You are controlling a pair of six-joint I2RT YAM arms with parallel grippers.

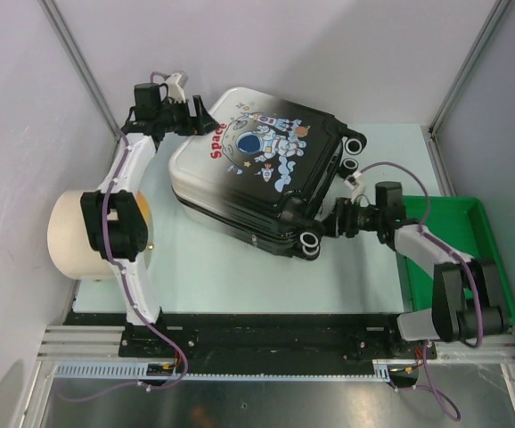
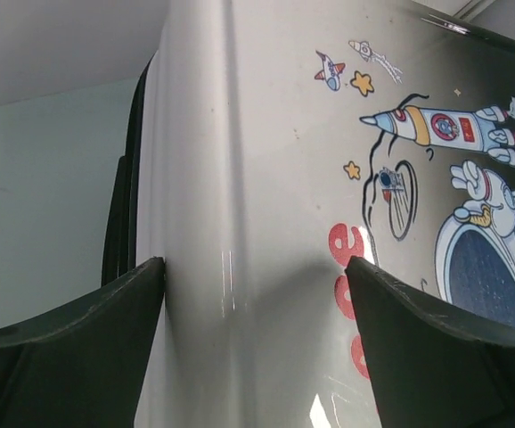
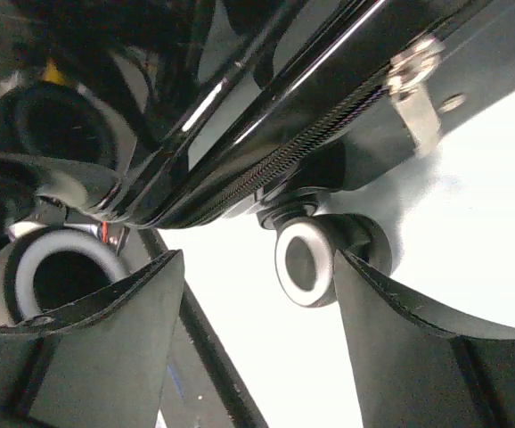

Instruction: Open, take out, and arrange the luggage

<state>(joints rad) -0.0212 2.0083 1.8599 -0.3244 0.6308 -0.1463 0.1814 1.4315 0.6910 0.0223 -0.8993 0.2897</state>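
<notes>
Far L: beige cyl (image 1: 75, 236) is lying at the table (image 1: 222, 276) edge beside the L arm, not part of the job. L gripper (image 2: 256, 267) is straddling the white far-L corner of the luggage (image 1: 257, 169), one finger (image 2: 70, 357) lying along the shell's side, the other (image 2: 445, 348) over the printed face by the red lettering. Jaws are standing wide w/ the shell betw them; can't tell if the pads are pinching or just bracketing it.

Luggage is lying mid-table, print up, skewed, wheels toward the R. It looks zipped shut, so I'd judge the opening step isn't done yet.

R gripper (image 3: 257, 254) is hovering low at the wheel end, released, grasping nothing. A wheel (image 3: 306, 260) is showing betw the fingers but beyond the tips. Above it the zip (image 3: 275, 169) is running closed along the seam, w/ a metal tab (image 3: 415, 94) further R. Green bin (image 1: 471, 214) is sitting far R, apart from the case.

Doing it well: L should be bracing the corner enough to stop sliding, w/o squeezing the curved shell, which prob slips. R should be going for the tab, not the wheel. That means approaching edge-on, closing on its flat, and pulling along the seam. Risk: the case pivoting if L isn't holding.
</notes>
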